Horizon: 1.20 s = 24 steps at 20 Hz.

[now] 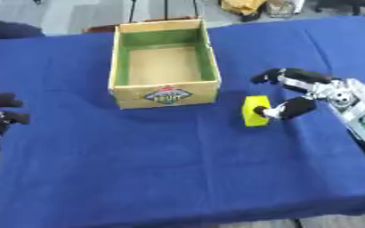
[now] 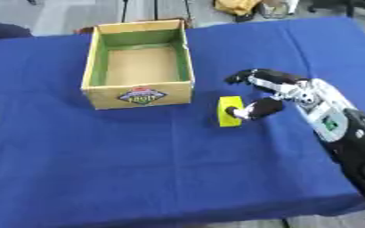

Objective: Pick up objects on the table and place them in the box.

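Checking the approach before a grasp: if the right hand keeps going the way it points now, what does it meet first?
Most likely the small yellow block: the right hand points left, one of its fingers already at the block. The cardboard box with green lining lies beyond.

place: lab or test room | cues: blue-draped table (image 1: 178, 169), grey floor (image 1: 69, 13), stand legs (image 1: 166, 9)

Blue cloth (image 1: 178, 169) covering the table, yellow bundle (image 1: 242, 6) on the floor beyond

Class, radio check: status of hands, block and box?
Right hand open, thumb touching yellow block. Left hand idle, open, left edge. Box empty; path clear.
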{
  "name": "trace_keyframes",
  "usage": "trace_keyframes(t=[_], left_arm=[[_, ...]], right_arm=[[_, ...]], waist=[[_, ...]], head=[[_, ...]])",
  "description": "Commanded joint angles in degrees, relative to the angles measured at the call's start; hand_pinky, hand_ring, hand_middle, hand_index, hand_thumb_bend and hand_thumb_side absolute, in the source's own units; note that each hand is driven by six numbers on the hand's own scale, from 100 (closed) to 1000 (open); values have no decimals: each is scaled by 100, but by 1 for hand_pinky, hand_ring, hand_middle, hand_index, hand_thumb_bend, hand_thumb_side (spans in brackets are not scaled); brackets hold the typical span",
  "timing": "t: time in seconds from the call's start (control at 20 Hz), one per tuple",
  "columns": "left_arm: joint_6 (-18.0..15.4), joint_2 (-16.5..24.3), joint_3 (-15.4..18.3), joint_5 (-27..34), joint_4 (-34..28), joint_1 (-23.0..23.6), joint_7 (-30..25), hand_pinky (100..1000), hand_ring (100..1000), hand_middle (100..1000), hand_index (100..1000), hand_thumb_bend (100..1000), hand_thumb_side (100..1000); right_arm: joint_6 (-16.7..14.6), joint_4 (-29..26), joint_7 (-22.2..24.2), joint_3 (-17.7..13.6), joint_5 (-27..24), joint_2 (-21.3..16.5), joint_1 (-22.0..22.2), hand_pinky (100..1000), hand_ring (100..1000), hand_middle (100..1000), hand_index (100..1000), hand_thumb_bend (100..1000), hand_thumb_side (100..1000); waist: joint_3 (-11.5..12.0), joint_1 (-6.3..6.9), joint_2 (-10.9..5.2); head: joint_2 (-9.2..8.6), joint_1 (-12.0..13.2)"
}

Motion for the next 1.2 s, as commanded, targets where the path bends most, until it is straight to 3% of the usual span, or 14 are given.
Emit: trace_keyframes(t=[0.05, 0.5, 1.2], left_arm=[[-13, 98, 18, -9, -73, -32, -7, 729, 508, 598, 716, 737, 925], [-12, 97, 13, -9, -73, -40, -10, 729, 508, 598, 716, 737, 925], [-10, 90, 9, -7, -70, -46, -11, 729, 508, 597, 716, 738, 925]], right_arm=[[12, -319, 19, -62, -92, -264, -31, 891, 926, 873, 968, 323, 528], [12, -448, 210, 83, -121, -258, 109, 891, 925, 874, 967, 344, 526], [-277, -121, 216, 275, 524, -63, 74, 862, 861, 822, 944, 343, 513]], waist=[[1, -8, -82], [15, -17, -75], [45, -23, -76]], head=[[2, -8], [-4, -18], [-14, -21]])
